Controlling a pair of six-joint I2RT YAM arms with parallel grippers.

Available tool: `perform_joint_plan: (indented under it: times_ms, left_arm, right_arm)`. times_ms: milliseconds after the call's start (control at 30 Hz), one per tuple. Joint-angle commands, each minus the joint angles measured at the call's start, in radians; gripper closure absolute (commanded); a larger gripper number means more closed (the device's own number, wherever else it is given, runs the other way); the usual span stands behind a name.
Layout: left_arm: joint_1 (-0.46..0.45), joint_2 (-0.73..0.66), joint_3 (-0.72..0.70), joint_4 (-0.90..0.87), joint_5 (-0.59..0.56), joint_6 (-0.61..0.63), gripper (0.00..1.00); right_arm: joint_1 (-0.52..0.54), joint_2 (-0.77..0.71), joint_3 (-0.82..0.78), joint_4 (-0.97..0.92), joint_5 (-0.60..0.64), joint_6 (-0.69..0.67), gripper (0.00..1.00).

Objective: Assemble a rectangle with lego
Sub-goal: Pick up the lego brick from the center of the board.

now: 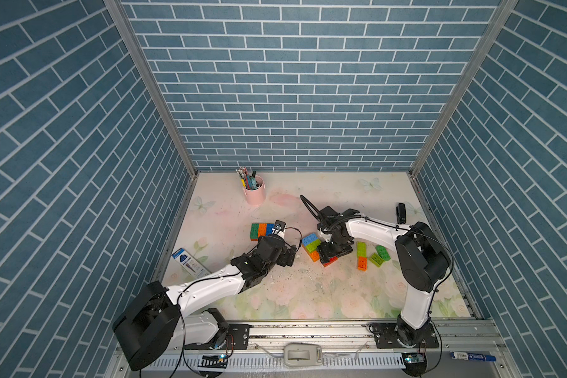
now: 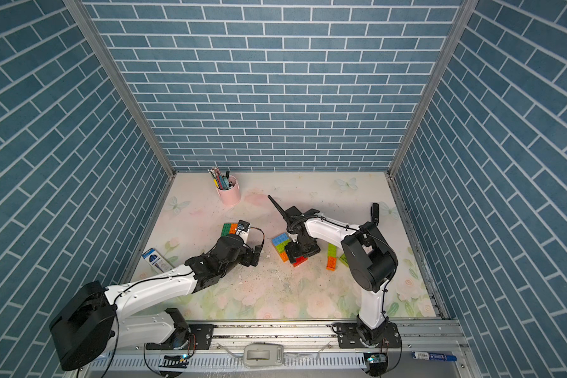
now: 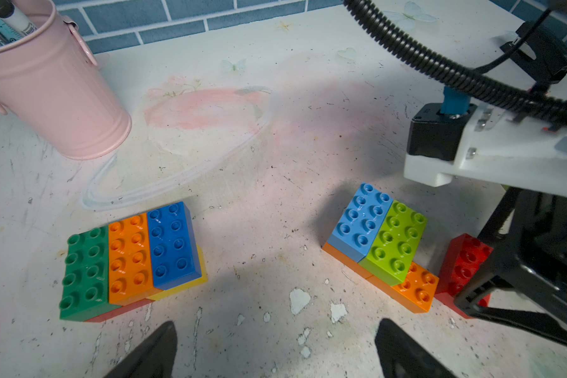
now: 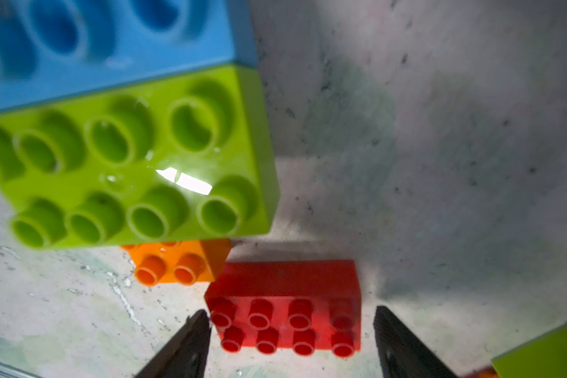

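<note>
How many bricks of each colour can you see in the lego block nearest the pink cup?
dark green studded plastic brick, top layer: 1
orange studded plastic brick, top layer: 1
blue studded plastic brick, top layer: 1
yellow plastic brick, underneath: 1
red plastic brick, underneath: 1
Total: 5 bricks showing; any others underneath are hidden.

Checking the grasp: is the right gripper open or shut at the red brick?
Open. The right gripper has its fingers apart on either side of the red brick, one clear of it.
</note>
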Motion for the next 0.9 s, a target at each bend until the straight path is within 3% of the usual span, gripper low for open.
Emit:
perform_joint_plan:
  times_ms: [0, 200, 633, 867]
  left_arm:
    - [-0.002, 0.007, -0.009, 0.011, -0.005, 0.009, 0.04]
    - [-0.002, 0.007, -0.012, 0.013, -0.003, 0.009, 0.04]
    - [-0.001, -0.009, -0.016, 0.002, -0.014, 0.014, 0.04]
    - [0.008, -0.058, -0.025, -0.033, -0.06, 0.021, 0.04]
  right_arm:
    - [0.008, 0.023, 0.028, -0.028, 0.024, -0.006, 0.24]
    - [0.02, 0.034, 0.04, -0.034, 0.029, -0.005, 0.25]
    - [0.024, -0.005, 0.039, -0.064, 0.096, -0.028, 0.4]
    - [0.025, -0.055, 0.092, -0.162, 0.042, -0.089, 0.45]
